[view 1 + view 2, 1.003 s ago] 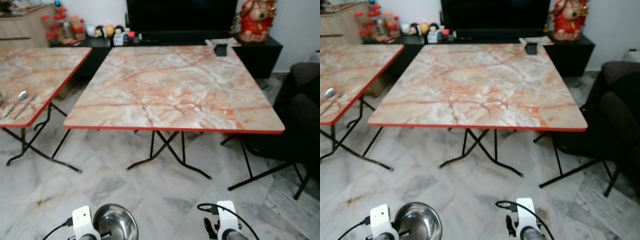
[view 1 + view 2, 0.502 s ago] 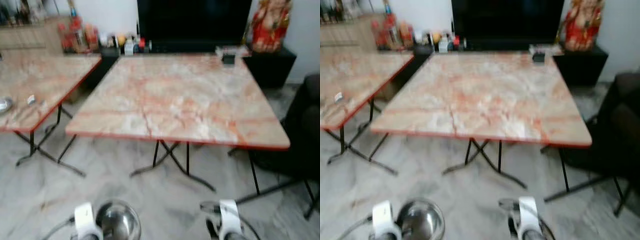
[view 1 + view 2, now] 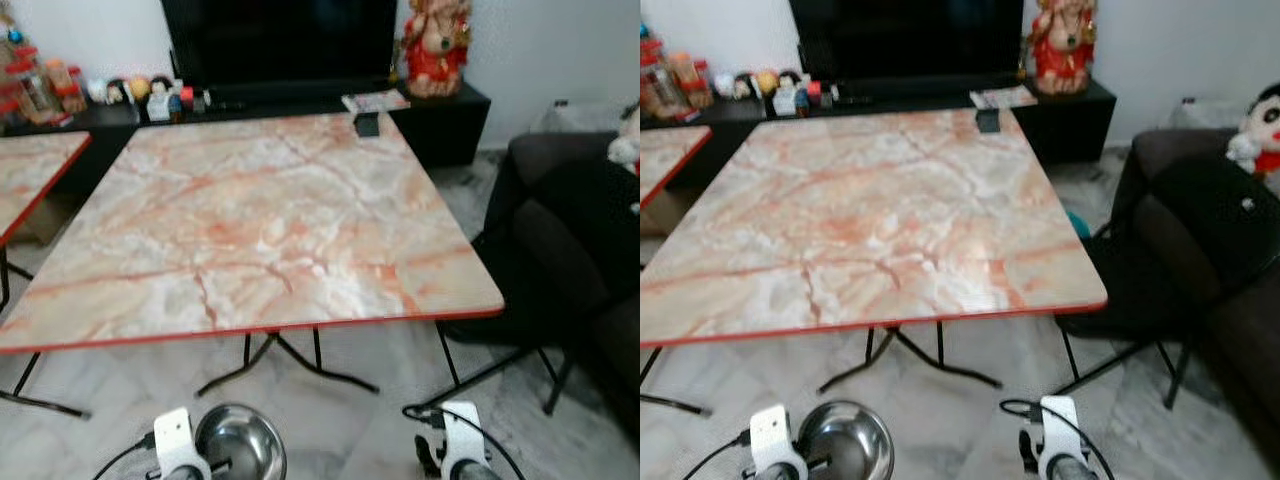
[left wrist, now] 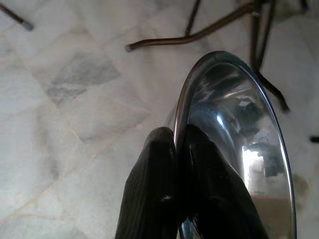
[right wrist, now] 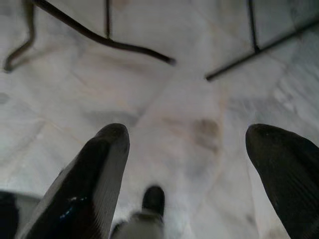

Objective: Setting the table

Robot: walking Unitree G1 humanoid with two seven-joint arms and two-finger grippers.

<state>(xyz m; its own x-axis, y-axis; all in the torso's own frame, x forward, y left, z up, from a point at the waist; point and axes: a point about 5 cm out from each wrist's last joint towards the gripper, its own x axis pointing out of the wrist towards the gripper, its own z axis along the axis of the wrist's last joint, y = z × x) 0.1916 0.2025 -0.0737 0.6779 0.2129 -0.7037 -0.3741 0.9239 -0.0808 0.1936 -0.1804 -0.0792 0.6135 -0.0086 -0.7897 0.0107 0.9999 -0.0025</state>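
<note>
**Robot carries steel bowl toward bare dining table**

A marble-patterned folding table with a red edge stands directly ahead of the robot, its top bare apart from a small dark object at the far edge, which suggests the place settings have yet to begin. A second table of the same pattern shows at the left edge of the head view. Behind both runs a low black cabinet holding a television, a red figurine and a row of small bottles and toys. A dark sofa sits to the right, a stuffed doll on its back.

Low in the head view, the left gripper holds a stainless steel bowl by its rim, one finger inside and one outside, pressed together on the thin metal edge. The pinch keeps the bowl roughly level and clear of the marble floor, judged a carrying hold for delivery to the table. The bowl looks empty; its polished inside shows only reflections.

The right gripper hangs over the floor with its fingers spread wide apart and nothing between them, seemingly idle.
</note>
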